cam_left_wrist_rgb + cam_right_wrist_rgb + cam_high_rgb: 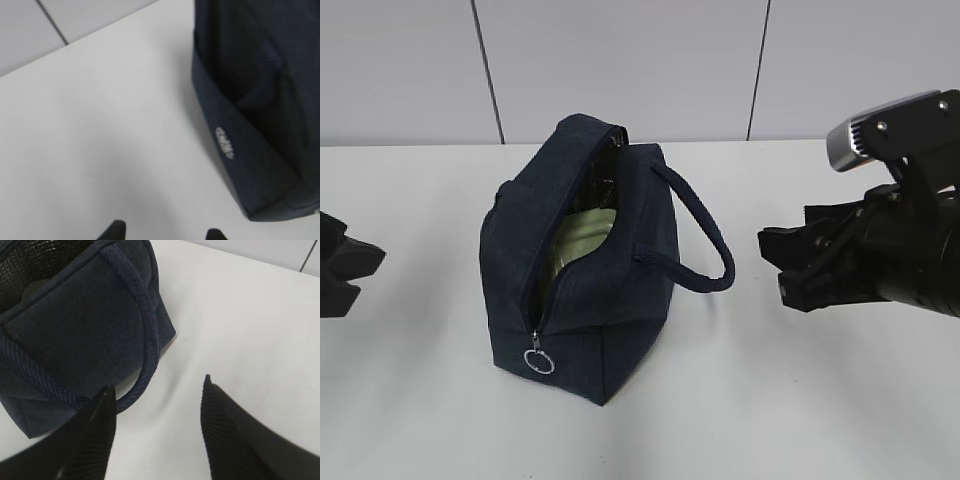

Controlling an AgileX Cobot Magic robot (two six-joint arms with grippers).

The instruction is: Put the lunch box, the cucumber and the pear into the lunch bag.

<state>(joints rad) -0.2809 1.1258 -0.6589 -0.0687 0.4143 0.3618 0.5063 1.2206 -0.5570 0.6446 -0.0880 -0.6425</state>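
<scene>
Dark navy fabric lunch bag (582, 262) stands unzipped mid-desk (800, 400), pale sage-green lunch box lid (582, 238) showing inside. My right fingers (157, 405) spread empty beside its handle (705, 235); left fingers (165, 234) apart, empty.

Both arms off to the sides.
Left gripper (345, 265) raised at left edge, fingers parted, empty. Right gripper (790, 262) raised at right, jaws apart, empty.
</scene>
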